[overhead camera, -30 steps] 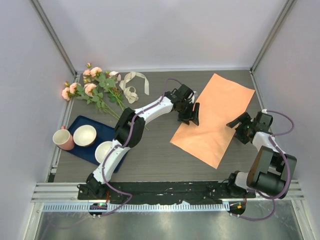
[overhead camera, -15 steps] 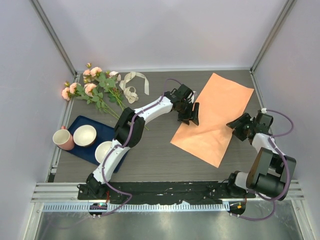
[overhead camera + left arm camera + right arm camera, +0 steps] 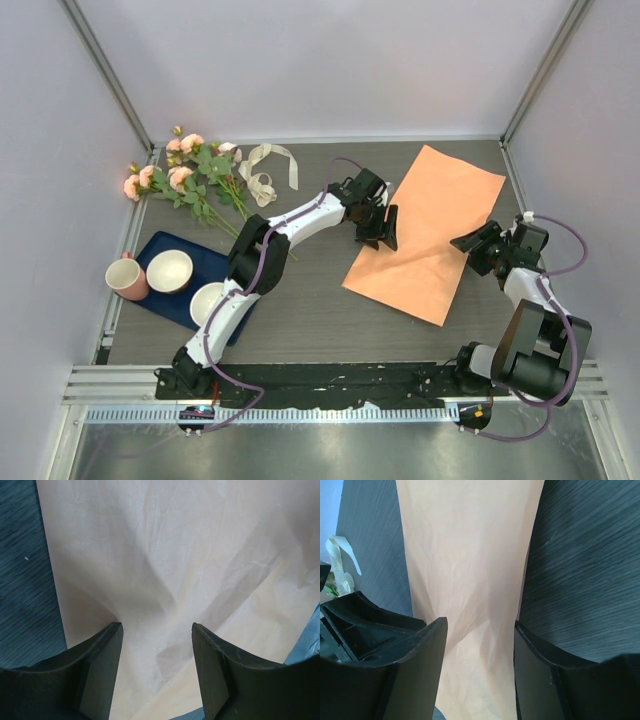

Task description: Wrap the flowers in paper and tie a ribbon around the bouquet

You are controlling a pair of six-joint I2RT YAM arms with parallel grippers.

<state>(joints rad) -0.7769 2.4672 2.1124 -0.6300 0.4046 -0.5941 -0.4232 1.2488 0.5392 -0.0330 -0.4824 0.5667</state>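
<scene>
Two grippers faced each other across the paper (image 3: 430, 215), one at each of its side edges. The left gripper (image 3: 386, 236) had its jaws partly apart, with the peach sheet lying creased between and beneath its fingers (image 3: 100, 675), and no grip showed. The right gripper (image 3: 466, 243) likewise stood partly open, the sheet running between its fingers (image 3: 415, 675). The flowers (image 3: 190, 170) and the ribbon (image 3: 265, 168) lay well to the left of the left gripper, untouched
</scene>
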